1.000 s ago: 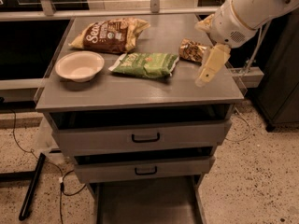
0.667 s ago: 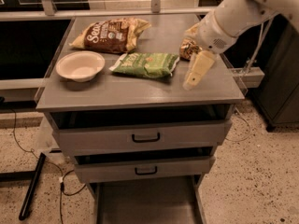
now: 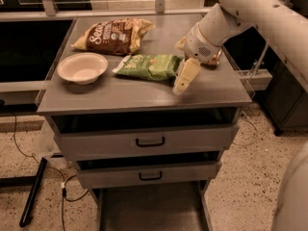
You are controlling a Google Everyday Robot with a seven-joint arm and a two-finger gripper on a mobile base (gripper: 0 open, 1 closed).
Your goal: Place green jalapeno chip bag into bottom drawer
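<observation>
The green jalapeno chip bag (image 3: 150,66) lies flat in the middle of the grey cabinet's top. My gripper (image 3: 184,77) hangs just at the bag's right end, low over the cabinet top, with its pale fingers pointing down and left. The bottom drawer (image 3: 149,211) is pulled out at floor level below the two closed drawer fronts, and its tray is bare.
A white bowl (image 3: 82,67) sits on the left of the top. A large brown-and-yellow bag (image 3: 114,35) lies at the back. A small gold-brown bag (image 3: 214,60) is mostly hidden behind my arm. Two grey drawer fronts with black handles (image 3: 150,142) sit below.
My gripper has moved left and down across the top, from the right edge to the right end of the green bag. The bag has not moved.
</observation>
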